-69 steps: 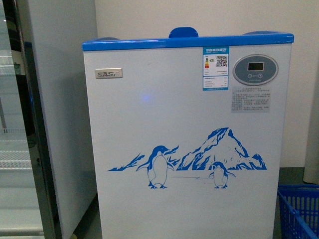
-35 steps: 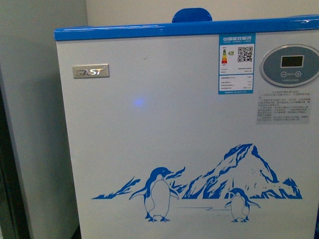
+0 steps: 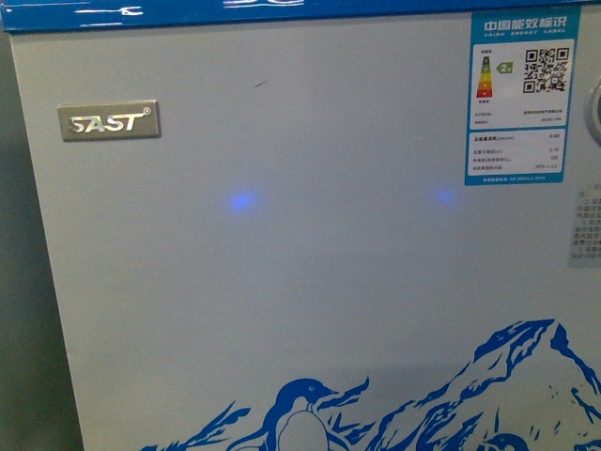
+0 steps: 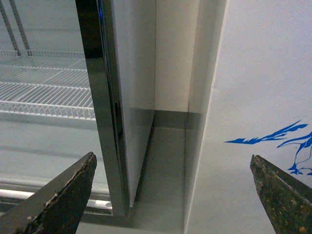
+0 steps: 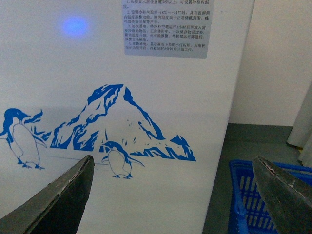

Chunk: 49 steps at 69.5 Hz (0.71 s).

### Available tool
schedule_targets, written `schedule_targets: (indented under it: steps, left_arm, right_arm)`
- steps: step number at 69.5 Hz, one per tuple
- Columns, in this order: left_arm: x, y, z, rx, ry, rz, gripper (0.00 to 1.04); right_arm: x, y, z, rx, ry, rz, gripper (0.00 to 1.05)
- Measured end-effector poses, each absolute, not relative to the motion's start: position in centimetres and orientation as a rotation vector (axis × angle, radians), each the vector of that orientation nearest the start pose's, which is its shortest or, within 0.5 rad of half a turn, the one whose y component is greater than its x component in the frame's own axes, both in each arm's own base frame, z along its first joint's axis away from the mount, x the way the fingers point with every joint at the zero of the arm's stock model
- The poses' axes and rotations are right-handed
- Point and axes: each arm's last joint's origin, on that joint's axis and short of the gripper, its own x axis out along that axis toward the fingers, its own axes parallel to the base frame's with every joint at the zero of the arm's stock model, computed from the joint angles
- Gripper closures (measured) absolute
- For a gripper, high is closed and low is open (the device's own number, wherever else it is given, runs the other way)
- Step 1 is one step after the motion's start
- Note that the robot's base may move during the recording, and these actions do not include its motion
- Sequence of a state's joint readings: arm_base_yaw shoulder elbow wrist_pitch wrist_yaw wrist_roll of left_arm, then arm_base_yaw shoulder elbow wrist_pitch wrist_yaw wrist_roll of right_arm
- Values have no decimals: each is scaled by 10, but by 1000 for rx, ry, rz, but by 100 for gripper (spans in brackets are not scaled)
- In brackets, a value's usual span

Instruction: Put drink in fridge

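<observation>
Front view shows you only the fridge [image 3: 282,282] wall, close up, its blue rim [image 3: 235,11] at twelve o'clock and the SAST badge [image 3: 108,120] at ten. Your left hand [image 4: 165,204] and right hand [image 5: 168,200] are both spread wide and carry nothing. The drink appears in no view, so you cannot tell where it is. By my reading nothing is done: find the drink, grasp it, open the top, place it inside
</observation>
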<state>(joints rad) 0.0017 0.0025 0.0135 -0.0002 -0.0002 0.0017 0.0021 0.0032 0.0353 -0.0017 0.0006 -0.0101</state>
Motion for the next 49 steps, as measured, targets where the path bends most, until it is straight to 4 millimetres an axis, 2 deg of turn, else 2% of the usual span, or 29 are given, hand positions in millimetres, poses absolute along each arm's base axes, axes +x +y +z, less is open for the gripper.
schedule_targets:
  steps: [9, 15, 18, 20, 22, 31, 37, 43, 49]
  left_arm:
    - [97, 0, 168, 1, -11, 2, 8]
    - [97, 0, 168, 2, -10, 1, 8]
    - [97, 0, 168, 1, -11, 2, 8]
    - [97, 0, 168, 2, -10, 0, 8]
    - [97, 0, 168, 1, -11, 2, 8]
    - [97, 0, 168, 2, -11, 2, 8]
    - [97, 0, 168, 2, -11, 2, 8]
    - [97, 0, 168, 2, -11, 2, 8]
    - [97, 0, 168, 1, -10, 0, 8]
  right_arm:
    - [96, 0, 175, -7, -28, -2, 7]
    - [100, 0, 169, 42, 134, -273, 7]
    - [105, -5, 164, 43, 224, -463, 7]
    - [108, -13, 160, 33, 278, -619, 7]
    - [111, -22, 159, 43, 312, -696, 7]
    - [124, -56, 170, 123, 335, -800, 7]
    - [136, -92, 178, 166, 340, -890, 7]
    - [151, -127, 176, 192, 373, -971, 7]
    - [172, -161, 163, 231, 452, -1007, 7]
